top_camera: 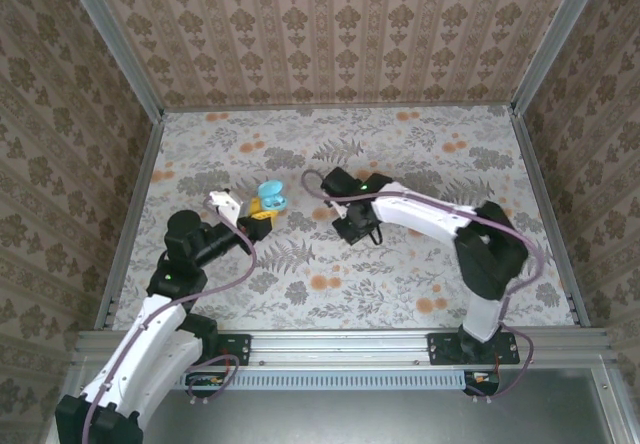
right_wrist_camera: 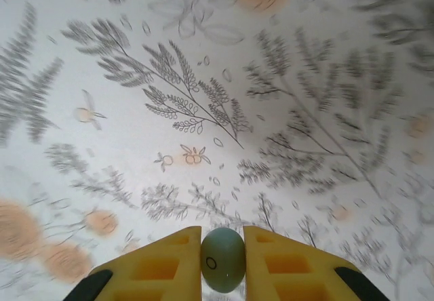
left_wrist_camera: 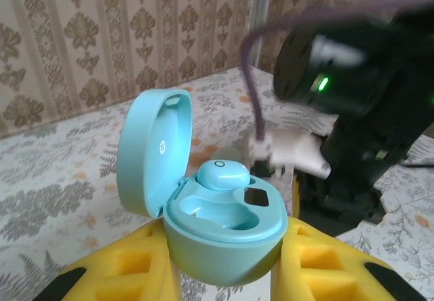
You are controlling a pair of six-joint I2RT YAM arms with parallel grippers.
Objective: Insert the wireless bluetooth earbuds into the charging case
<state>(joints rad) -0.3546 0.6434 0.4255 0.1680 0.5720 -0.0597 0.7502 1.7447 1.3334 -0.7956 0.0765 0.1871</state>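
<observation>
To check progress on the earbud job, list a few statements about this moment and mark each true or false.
1. The case has its lid open. True.
2. Both slots in the case are filled. False: one earbud sits in it, and the slot beside it is empty.
3. The right gripper pinches a second earbud in its jaws. True.
4. The right gripper holds the case. False: the left gripper clamps the case in its jaws.
</observation>
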